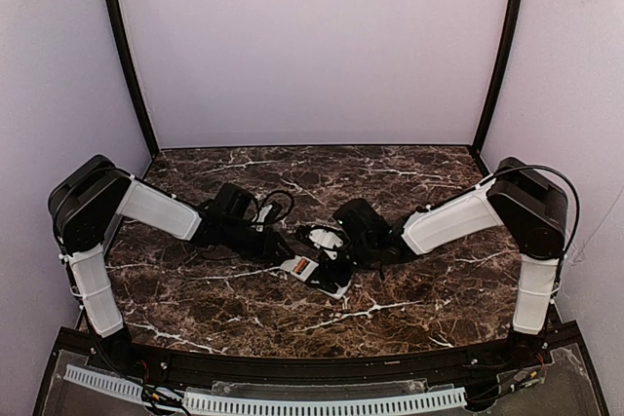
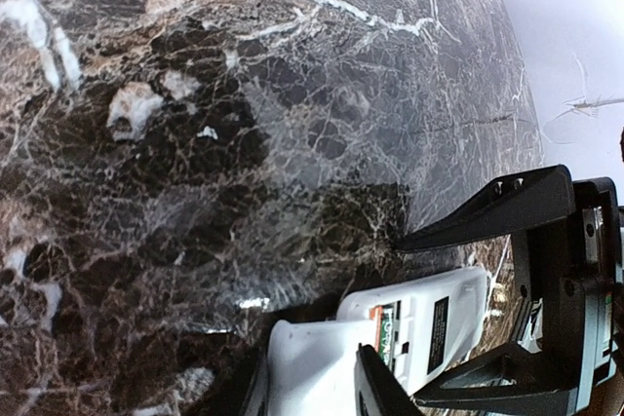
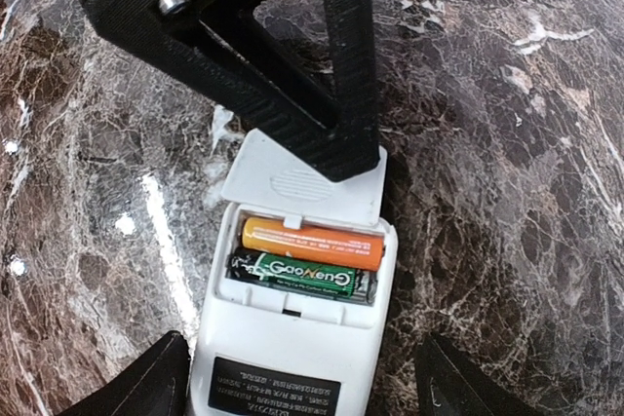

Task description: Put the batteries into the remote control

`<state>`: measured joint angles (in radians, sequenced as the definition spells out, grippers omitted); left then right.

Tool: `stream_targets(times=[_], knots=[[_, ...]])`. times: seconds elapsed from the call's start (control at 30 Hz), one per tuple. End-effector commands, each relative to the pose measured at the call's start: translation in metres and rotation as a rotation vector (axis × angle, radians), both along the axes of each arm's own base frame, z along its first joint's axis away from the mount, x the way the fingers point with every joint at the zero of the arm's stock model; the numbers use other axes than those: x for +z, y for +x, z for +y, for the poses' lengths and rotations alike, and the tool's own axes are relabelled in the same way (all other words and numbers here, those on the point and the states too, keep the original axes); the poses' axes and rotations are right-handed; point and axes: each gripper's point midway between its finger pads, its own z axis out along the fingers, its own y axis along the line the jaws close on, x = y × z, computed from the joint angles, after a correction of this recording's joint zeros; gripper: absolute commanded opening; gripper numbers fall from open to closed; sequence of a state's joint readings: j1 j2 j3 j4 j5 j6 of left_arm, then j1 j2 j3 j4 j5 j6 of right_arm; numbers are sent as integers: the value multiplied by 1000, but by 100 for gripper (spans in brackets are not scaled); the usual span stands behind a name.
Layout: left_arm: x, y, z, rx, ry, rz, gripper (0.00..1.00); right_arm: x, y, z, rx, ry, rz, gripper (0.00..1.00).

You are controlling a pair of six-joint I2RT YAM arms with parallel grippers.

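The white remote control (image 3: 288, 358) lies back up on the marble, its compartment open. Both batteries sit side by side in it, an orange one (image 3: 312, 244) and a green one (image 3: 302, 277). A loose white battery cover (image 3: 292, 182) rests against the remote's end, its tab at the compartment rim. My left gripper (image 2: 312, 387) is part open at this cover (image 2: 312, 362), and one black finger (image 3: 346, 143) lies on top of it. My right gripper (image 3: 297, 382) is open, one finger on each side of the remote. In the top view both grippers meet over the remote (image 1: 320, 275).
Dark veined marble table (image 1: 409, 299) inside pale walls. Black cables (image 1: 278, 207) loop behind the left gripper. The right gripper's black fingers (image 2: 507, 211) stand close beside the remote in the left wrist view.
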<state>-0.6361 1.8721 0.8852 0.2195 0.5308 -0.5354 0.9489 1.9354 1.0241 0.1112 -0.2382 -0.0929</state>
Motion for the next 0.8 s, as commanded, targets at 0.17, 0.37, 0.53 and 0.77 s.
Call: stream_targets(times=[0.17, 0.37, 0.53, 0.77], knots=[[-53, -40, 20, 5, 150, 186, 25, -10, 5, -3, -11, -44, 7, 76], [-53, -43, 17, -3, 148, 185, 23, -10, 7, -1, -11, -41, 4, 74], [-53, -45, 16, -16, 166, 184, 22, -11, 7, 0, -12, -39, 8, 73], [-52, -45, 13, -21, 186, 176, 25, -12, 8, -1, -20, -43, 4, 71]])
